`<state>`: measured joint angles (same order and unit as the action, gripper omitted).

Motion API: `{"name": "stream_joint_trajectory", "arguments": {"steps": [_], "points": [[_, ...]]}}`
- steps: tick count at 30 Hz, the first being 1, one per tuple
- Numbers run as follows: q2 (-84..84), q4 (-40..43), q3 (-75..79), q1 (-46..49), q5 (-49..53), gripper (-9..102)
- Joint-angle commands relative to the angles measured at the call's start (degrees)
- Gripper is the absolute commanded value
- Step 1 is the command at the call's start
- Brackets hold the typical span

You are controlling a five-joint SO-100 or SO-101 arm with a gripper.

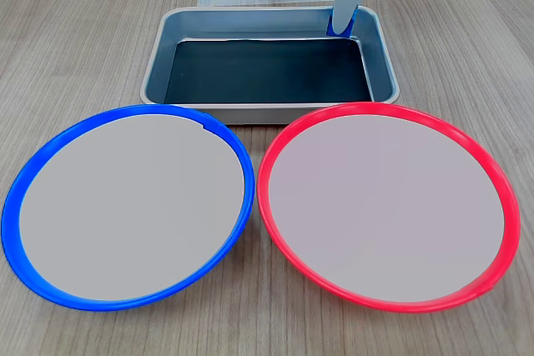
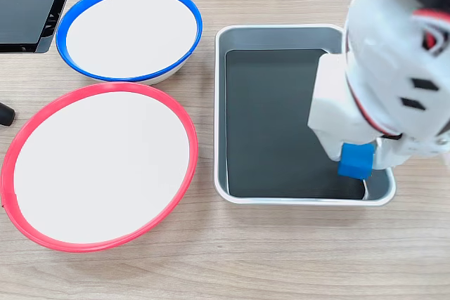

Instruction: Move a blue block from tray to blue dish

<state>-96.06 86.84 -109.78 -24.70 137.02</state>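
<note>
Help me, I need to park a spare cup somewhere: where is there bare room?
Both the blue dish and the red dish are bare inside. The tray floor is free toward the dishes. Its far corner is crowded: there the gripper holds the blue block. The dishes nearly touch.

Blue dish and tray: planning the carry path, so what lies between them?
Nothing: in both fixed views bare wooden table separates the blue dish from the tray. The red dish sits aside.

The gripper (image 2: 360, 163) is clamping the blue block (image 2: 355, 161) over the tray (image 2: 281, 33) at its five o'clock corner; the blue dish (image 2: 77, 12) is lying toward ten o'clock.
</note>
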Motion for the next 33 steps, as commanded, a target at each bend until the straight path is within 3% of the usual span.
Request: {"name": "stream_joint_trajectory", "arguments": {"steps": [1,7,11,12,15,17,22,27,33], "points": [[-6.3,8.6,4.5,-0.4,1.7,0],[-17.1,12.3,5.0,0.0,5.7,0],[-27.3,9.1,1.8,-2.9,-8.9,0],[-29.8,7.9,1.0,-4.0,-14.2,0],[-36.6,1.1,-2.0,-8.2,-43.3,0],[-38.8,-7.9,-3.6,-8.7,-70.8,0],[-38.9,-17.8,-3.3,-1.5,-112.5,-1],[-41.5,-26.2,-4.9,9.6,-137.6,-1],[-38.8,-21.1,0.8,25.0,-160.6,-1]]}}
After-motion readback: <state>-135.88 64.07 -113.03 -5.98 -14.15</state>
